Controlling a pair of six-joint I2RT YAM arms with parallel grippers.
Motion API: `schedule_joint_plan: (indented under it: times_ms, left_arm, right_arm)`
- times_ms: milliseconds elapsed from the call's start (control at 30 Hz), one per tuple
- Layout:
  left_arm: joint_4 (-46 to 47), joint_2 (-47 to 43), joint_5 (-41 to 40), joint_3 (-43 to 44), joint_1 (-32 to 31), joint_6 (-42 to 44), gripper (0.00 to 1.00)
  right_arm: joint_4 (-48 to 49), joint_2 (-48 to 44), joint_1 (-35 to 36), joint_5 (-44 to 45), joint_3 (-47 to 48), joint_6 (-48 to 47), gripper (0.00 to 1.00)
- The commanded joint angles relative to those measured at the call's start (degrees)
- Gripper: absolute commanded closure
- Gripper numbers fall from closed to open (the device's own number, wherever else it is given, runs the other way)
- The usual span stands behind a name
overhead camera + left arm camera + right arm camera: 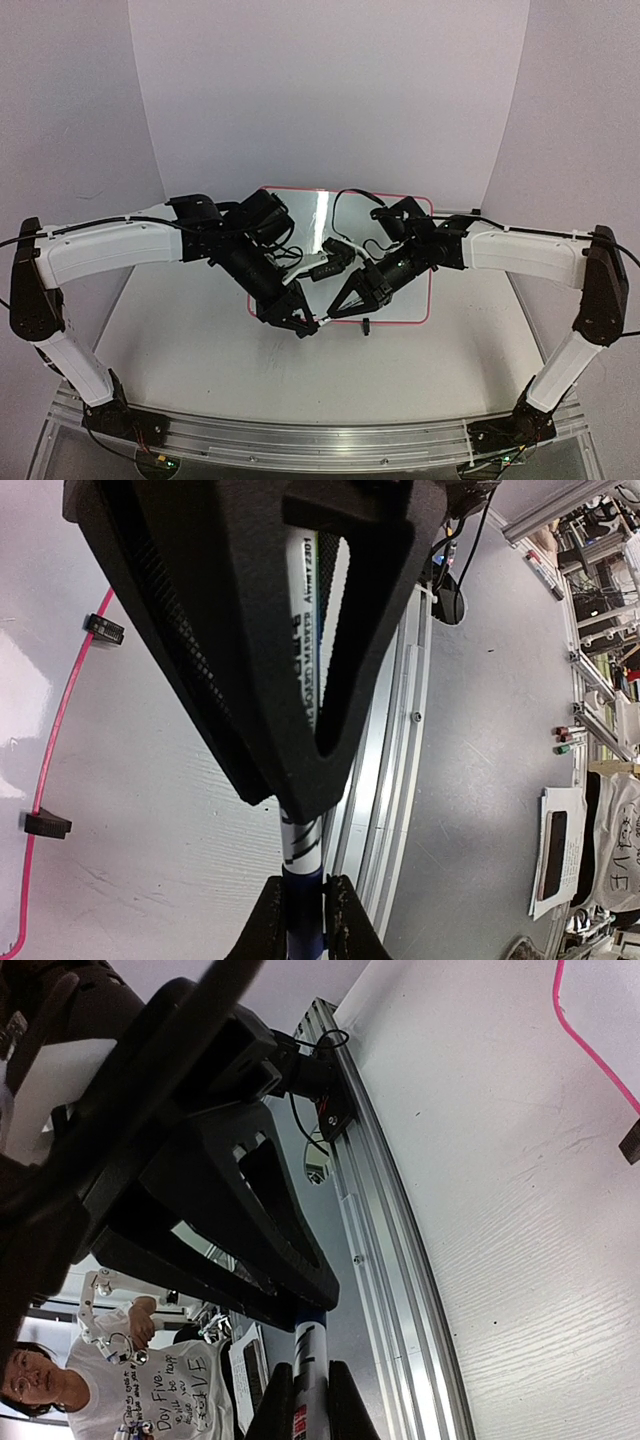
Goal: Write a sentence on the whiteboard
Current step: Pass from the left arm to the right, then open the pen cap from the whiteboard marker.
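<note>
Meeting tip to tip above the near edge of the whiteboard [405, 300], the left gripper [308, 326] and right gripper [333, 313] each clamp narrow fingers on one whiteboard marker [300, 848].

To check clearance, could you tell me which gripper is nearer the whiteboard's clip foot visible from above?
Right. The right gripper sits just beside the clip foot at the whiteboard's near edge; the left gripper is farther off, across the marker both grip.

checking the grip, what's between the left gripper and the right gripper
A whiteboard marker spans the gap, with the left gripper and right gripper both shut on it; both wrist views show it.
</note>
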Motion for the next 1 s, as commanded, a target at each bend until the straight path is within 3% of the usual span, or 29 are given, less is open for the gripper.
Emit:
schedule_joint_plan:
  times_ms: [0, 167, 200, 233, 333, 367, 500, 767, 967]
  left_arm:
    - [-0.2, 0.2, -1.5, 2.7, 0.0, 1.1, 1.0]
    - [0.5, -0.6, -4.6, 2.1, 0.0, 1.3, 1.0]
    - [1.2, -1.1, -6.0, 1.6, 0.1, 0.8, 0.96]
    - [1.5, -1.6, -7.0, 1.4, 0.0, 0.6, 0.89]
    - [8.4, -6.9, -10.7, -3.3, 0.4, -2.4, 0.46]
    - [12.4, -9.7, -11.9, -5.4, 0.9, -3.8, 0.36]
    - [30.7, -19.2, -13.7, -15.5, 3.0, -14.0, 0.11]
    - [53.4, -23.6, -12.1, -24.6, 4.2, -28.8, 0.02]
    - [55.9, -19.3, -3.4, -22.5, 4.3, -31.6, 0.01]
  right_arm:
    - [-0.3, 0.3, 0.7, -1.5, 1.7, -1.4, 0.98]
    - [-0.4, -0.9, 0.6, 0.8, 1.5, -2.5, 1.0]
    - [-0.3, -1.6, 0.4, 2.9, 1.7, -2.4, 1.0]
    - [-0.1, -2.1, 0.2, 4.3, 1.7, -2.3, 1.0]
    - [2.7, -5.0, -1.9, 10.0, 1.2, 0.1, 1.0]
    - [6.1, -6.6, -3.0, 11.1, -0.4, 2.6, 1.0]
    - [14.9, -11.5, -4.4, 16.1, -4.3, 7.1, 1.0]
    - [32.9, -17.8, -4.5, 16.4, -9.7, 15.3, 1.0]
    - [38.1, -18.9, -4.3, 14.8, -11.2, 18.3, 1.0]
